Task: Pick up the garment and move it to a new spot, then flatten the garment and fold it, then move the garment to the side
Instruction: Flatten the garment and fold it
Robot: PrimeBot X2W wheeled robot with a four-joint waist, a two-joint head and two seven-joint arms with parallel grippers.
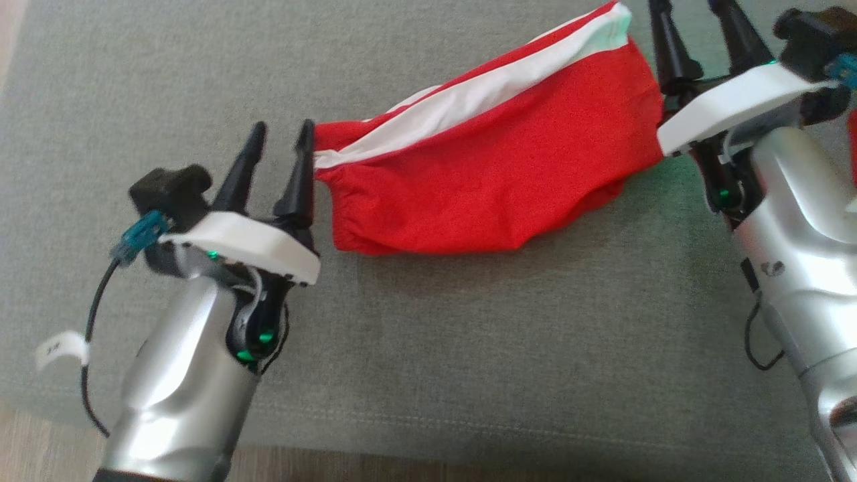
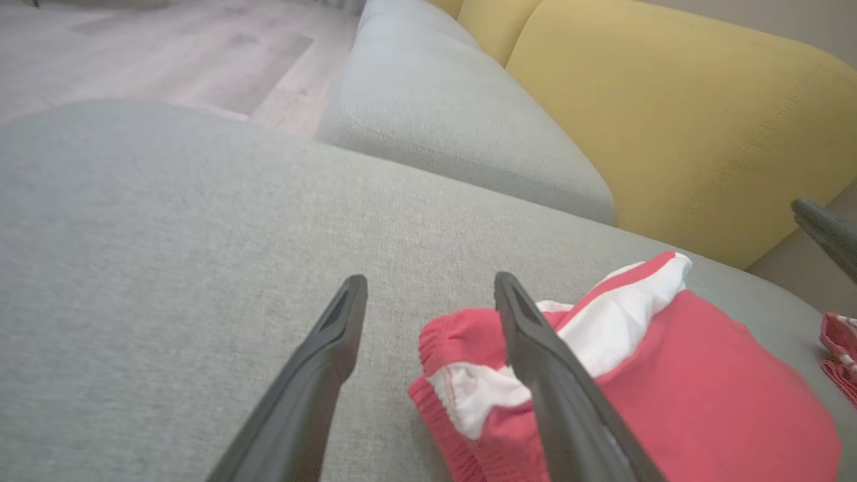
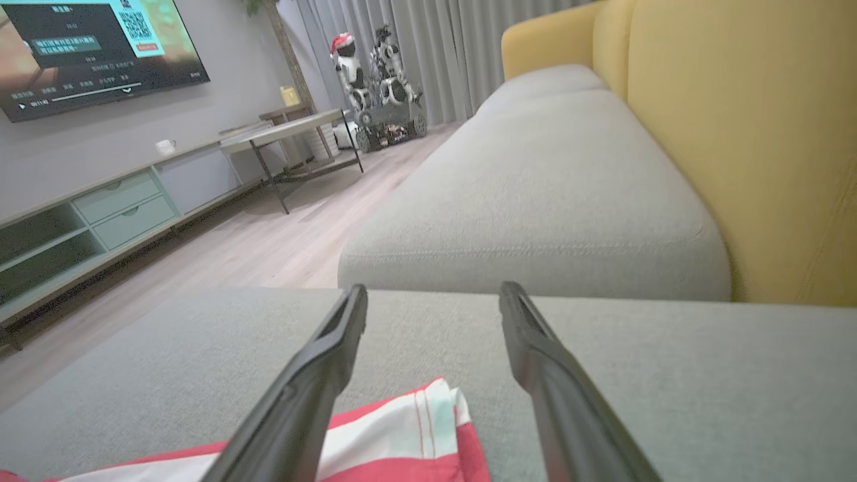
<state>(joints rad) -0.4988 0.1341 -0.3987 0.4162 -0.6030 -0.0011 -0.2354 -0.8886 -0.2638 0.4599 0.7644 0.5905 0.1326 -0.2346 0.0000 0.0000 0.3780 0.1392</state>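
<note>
On the grey sofa cushion point(image 1: 469, 348) the red-and-white garment point(image 1: 482, 181) lies stretched out, with bare cushion in front of it. At the garment's left end the left claw point(image 1: 282, 127) stands apart and empty, and at its right end so does the right claw point(image 3: 434, 294). Beyond the garment are a yellow backrest point(image 2: 669, 120), a wood floor point(image 3: 268, 241) and a television point(image 3: 87, 47) whose writing is too small to read.

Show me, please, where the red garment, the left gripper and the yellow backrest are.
red garment point(image 1: 489, 181): head view, middle of its red cloth.
left gripper point(image 1: 283, 128): head view, midway between its fingertips.
yellow backrest point(image 2: 669, 120): left wrist view, its front face.
</note>
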